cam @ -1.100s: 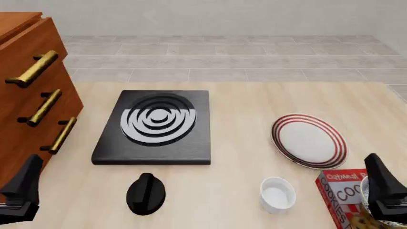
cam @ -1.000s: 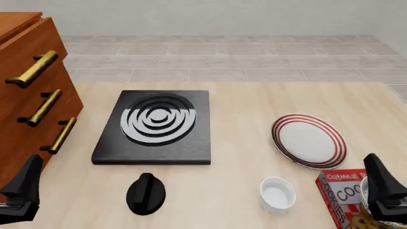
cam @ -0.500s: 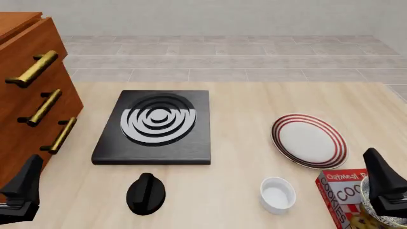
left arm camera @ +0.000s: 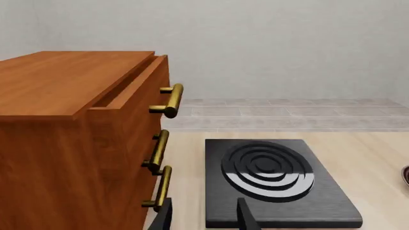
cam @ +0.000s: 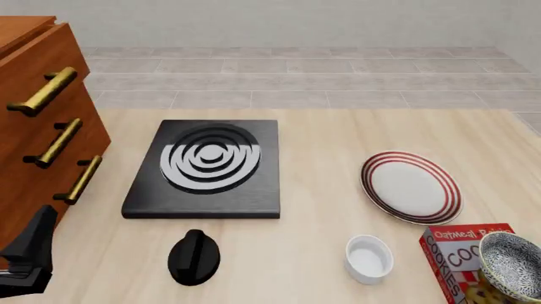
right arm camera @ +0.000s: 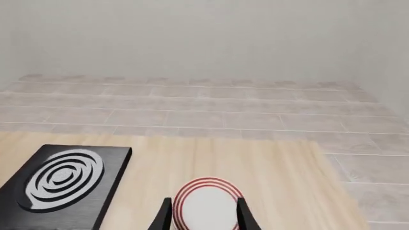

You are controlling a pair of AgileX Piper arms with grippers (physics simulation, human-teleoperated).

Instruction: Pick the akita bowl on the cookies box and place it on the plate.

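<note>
Your bowl point(cam: 513, 265) sits at the lower right corner of the front view, resting on top of the red cookies box point(cam: 459, 259), whose lettered face shows to the bowl's left. The speckled inside is fully exposed. Just above the box in that frame lies the plate point(cam: 411, 187), white with red rings, bare and flat on the table point(cam: 338, 133); a narrow strip of wood separates it from the box.

Left of the box, near the bottom edge, stands a small white cup point(cam: 369, 258), apart from both box and plate. Further left is a black knob-shaped piece point(cam: 194, 256), and above it, in the middle of the frame, the black stove slab point(cam: 205, 170) with its grey rings. A wooden drawer cabinet point(cam: 38, 126) with brass handles fills the left side.

Your right gripper point(right arm camera: 203, 216) does not appear in the front view. In its own wrist view the two finger tips stand apart with nothing between them, so it is released; the plate point(right arm camera: 207, 203) shows beyond the gap and the stove slab point(right arm camera: 61, 184) at the lower left of that picture.

Your left gripper point(left arm camera: 203, 216) is likewise released and holding nothing, its fingers spread, with the stove slab point(left arm camera: 275, 179) ahead and the cabinet point(left arm camera: 76, 143) filling the left of that picture. In the front view its dark body sits at the lower left corner.
</note>
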